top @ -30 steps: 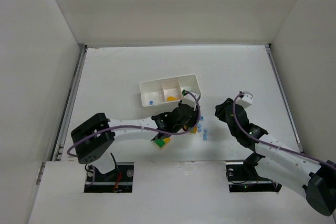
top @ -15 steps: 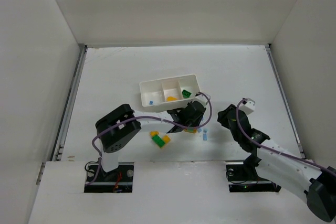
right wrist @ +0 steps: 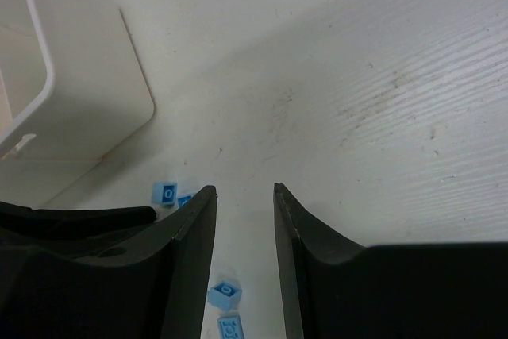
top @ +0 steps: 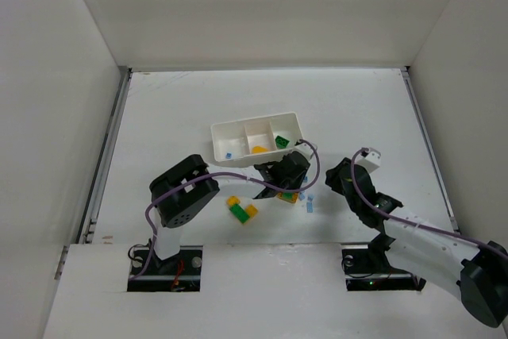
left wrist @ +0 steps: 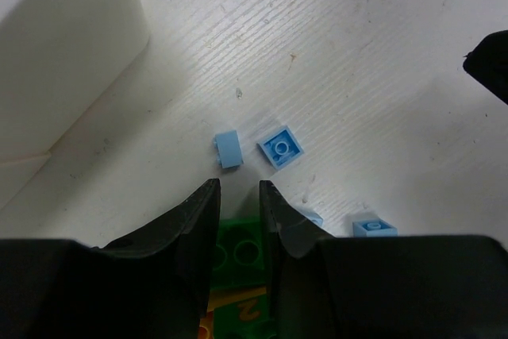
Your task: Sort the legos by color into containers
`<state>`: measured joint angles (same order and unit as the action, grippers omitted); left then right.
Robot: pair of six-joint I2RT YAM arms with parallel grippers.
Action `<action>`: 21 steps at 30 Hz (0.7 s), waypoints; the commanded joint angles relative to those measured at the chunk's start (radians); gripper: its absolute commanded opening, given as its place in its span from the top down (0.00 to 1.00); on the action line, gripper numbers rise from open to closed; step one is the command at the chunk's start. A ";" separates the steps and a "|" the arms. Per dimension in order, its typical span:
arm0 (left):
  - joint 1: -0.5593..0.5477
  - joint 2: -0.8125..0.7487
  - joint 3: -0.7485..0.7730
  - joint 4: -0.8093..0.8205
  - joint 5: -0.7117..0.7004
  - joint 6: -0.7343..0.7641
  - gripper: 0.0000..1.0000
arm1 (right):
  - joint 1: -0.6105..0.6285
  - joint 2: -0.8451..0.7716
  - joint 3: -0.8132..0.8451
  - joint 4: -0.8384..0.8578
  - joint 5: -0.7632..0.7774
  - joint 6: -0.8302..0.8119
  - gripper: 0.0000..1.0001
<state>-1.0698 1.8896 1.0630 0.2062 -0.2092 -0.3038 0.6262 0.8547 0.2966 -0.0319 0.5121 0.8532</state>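
The left claw point(left wrist: 238, 190) hangs low over a small heap of bricks, which lies at about 5 o'clock from the tray point(top: 238, 128) in the top view. Its jaws stand a narrow gap apart. A green brick point(left wrist: 240, 253) shows in that gap, with an orange brick point(left wrist: 238, 307) touching its near side. I cannot tell whether the fingers already press on the green one. The right claw point(right wrist: 242, 192) is parted and carries nothing, waiting at 3 o'clock from the heap. The tray already holds one pale blue piece in its left square, an orange one in the middle and a green one on the right.

The step looks like picking up the green brick. It should go best if the fingers meet two opposite faces squarely and come straight down, so the orange neighbour is not caught. Then a straight lift and a short carry toward 12 o'clock reach the right square. The pale blue bricks point(left wrist: 281, 147) lie just past the fingertips, clear of the grasp.

Half a second ago the left claw was over this same heap and has barely shifted. A second ago it was higher up over the heap, with its elbow far out at 8 o'clock. The right arm has hardly moved
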 commanded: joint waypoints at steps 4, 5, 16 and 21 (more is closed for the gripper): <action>0.003 -0.007 0.035 0.036 0.016 0.011 0.77 | 0.011 0.006 0.006 0.073 -0.003 -0.005 0.59; 0.003 -0.007 0.035 0.041 0.013 0.011 0.77 | 0.011 0.006 0.004 0.076 -0.003 -0.006 0.59; 0.008 0.009 0.064 0.044 -0.107 0.037 0.66 | 0.010 0.006 0.004 0.098 -0.018 -0.023 0.58; 0.011 0.034 0.074 0.044 -0.095 0.045 0.64 | 0.010 0.014 0.009 0.116 -0.026 -0.036 0.58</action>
<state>-1.0649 1.9095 1.0946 0.2276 -0.2852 -0.2802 0.6296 0.8650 0.2962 0.0208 0.4934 0.8341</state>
